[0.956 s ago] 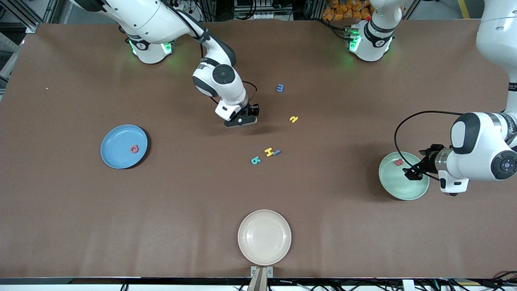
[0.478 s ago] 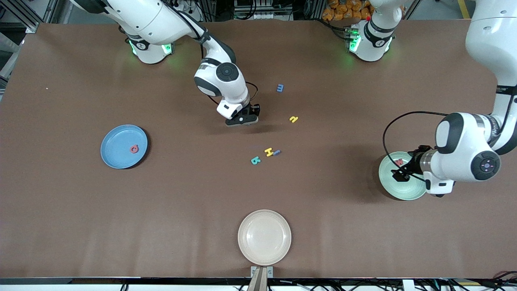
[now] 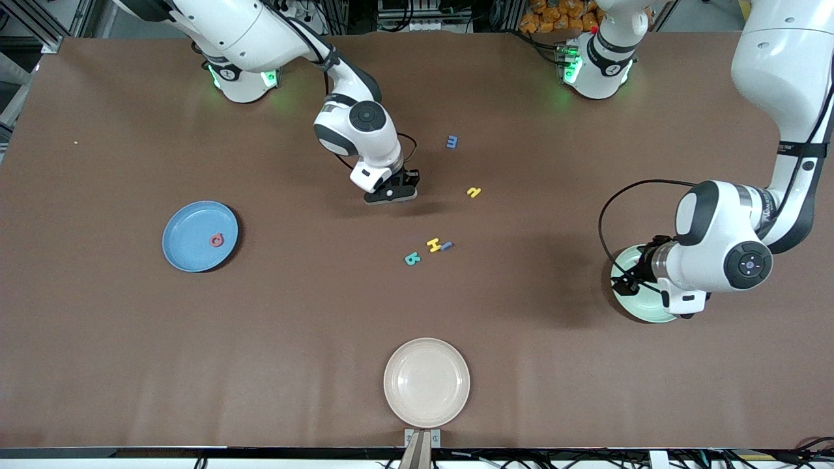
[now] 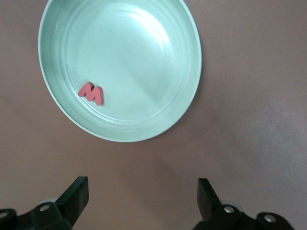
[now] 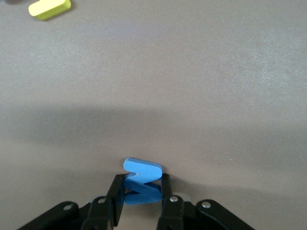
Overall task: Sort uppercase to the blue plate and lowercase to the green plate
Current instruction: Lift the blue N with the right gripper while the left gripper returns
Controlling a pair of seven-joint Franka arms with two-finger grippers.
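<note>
Two letters are sorted so far — the red round letter lies in the blue plate and the red w in the green plate. The right gripper, over mid-table, is clamped on the blue M; the left gripper hangs spread and empty at the green plate's edge. Left on the table — teal B, yellow H, the blue e-like letter touching it, the yellow hooked letter and blue m.

Left claw moved off green plate twd table centre.
</note>
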